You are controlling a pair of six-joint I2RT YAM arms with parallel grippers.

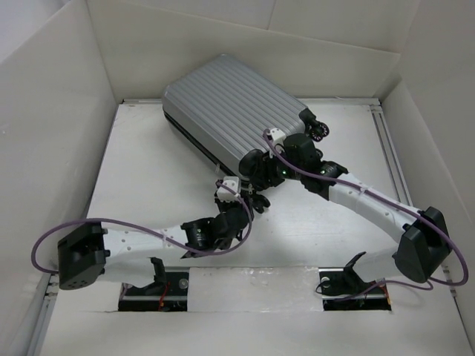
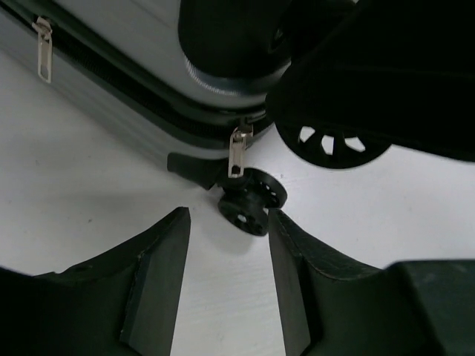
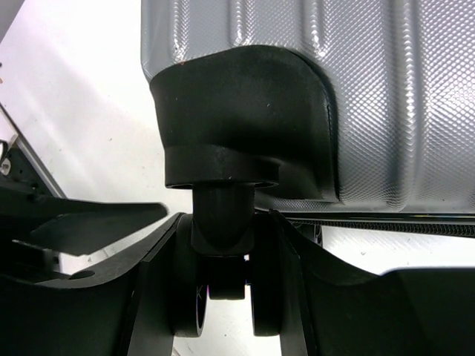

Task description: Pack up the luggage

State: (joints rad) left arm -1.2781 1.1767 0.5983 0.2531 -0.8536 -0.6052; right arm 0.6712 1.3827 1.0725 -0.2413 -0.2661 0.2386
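Right wrist: luggage (image 3: 312,81) wheel (image 3: 226,285) in hand (image 3: 226,248)

I saw the luggage (image 1: 230,104) as silver-grey, its ribbed shell stamped with a fine diamond texture. Its trim and spinner wheel (image 3: 221,215) were black. The zipper pull (image 2: 236,152) was silver metal. The table (image 1: 148,163) looked plain white, and the arms' cables (image 1: 111,220) ran purple.
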